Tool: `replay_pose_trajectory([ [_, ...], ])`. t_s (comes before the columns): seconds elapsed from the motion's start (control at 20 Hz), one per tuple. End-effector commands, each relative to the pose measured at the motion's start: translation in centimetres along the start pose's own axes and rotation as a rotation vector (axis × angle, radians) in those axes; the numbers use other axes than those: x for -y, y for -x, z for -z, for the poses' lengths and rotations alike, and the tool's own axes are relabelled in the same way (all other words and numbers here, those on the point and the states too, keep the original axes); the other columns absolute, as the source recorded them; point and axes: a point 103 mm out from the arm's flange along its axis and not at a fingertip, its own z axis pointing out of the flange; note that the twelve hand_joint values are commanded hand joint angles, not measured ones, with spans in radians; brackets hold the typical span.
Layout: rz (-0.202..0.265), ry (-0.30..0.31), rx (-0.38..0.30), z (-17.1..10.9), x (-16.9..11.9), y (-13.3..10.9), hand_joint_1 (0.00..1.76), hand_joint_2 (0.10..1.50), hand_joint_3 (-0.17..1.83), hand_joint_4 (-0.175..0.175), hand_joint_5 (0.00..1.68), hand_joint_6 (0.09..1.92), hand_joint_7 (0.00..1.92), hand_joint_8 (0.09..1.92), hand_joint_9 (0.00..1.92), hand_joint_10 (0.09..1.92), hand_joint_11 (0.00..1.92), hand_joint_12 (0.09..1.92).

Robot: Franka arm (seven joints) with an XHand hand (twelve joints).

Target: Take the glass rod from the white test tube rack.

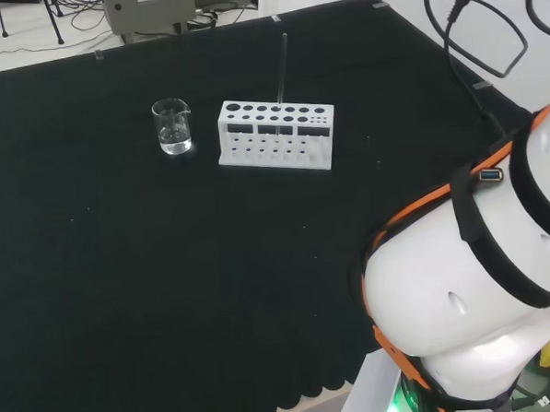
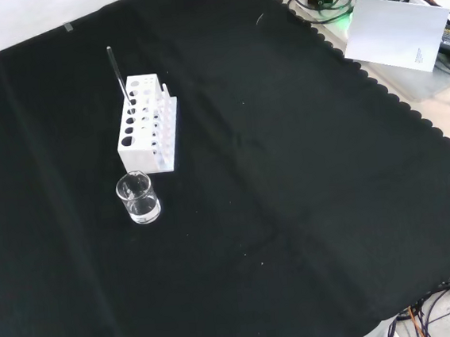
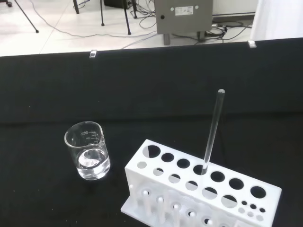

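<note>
Worktop [image 1: 121, 269] draped in black cloth is filling the head view, seen from behind and above the arm. A white test tube rack [image 1: 276, 135] is standing toward the far side, and a glass rod [image 1: 281, 69] is rising nearly upright from one of the holes in its back row. A small glass beaker [image 1: 172, 126] is sitting just beside the rack, to its left, with what looks like a little clear liquid in the bottom. The arm's large white links [image 1: 482, 278] are taking up the lower right corner.

In the front view the rack [image 2: 148, 133] is lying in the upper left part of the cloth, the rod [image 2: 117, 71] is leaning slightly as it stands out of a hole near the rack's middle, and the beaker [image 2: 138, 198] is sitting nearer the camera, apart from the rack.

In the wrist view the rod [image 3: 212, 133] is standing close ahead, rising well above the rack [image 3: 203, 187], with the beaker [image 3: 88, 151] beside it.

Whether the hand is spread or closed cannot be told from these views.

The rod is likely light, stiff, smooth and breakable. Its bare upper length, above the rack, looks like the best place to pinch it, and a straight upward lift should avoid levering it against the hole.
</note>
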Motion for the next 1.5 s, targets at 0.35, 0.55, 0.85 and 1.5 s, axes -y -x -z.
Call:
replay_pose_trajectory([
  [0.35, 0.063, -0.009, -0.017, -3.0, -7.4, 1.5, 0.54, 0.94, 0.47, -0.149, 0.24, 0.09, 0.21, 0.89, 0.44, 0.91, 0.06, 1.47],
  [0.55, 0.065, 0.0, -0.012, -3.7, -8.0, 1.8, 0.55, 0.93, 0.47, -0.154, 0.27, 0.09, 0.31, 0.91, 0.54, 0.92, 0.2, 1.43],
  [0.85, 0.053, -0.018, -0.024, -5.2, -9.7, 3.9, 0.56, 0.93, 0.48, -0.166, 0.35, 0.09, 0.45, 0.96, 0.64, 0.97, 0.36, 1.41],
  [1.5, 0.021, -0.032, -0.041, -8.0, -11.0, 7.0, 0.58, 0.93, 0.48, -0.174, 0.42, 0.1, 0.55, 1.02, 0.7, 1.02, 0.46, 1.39],
])
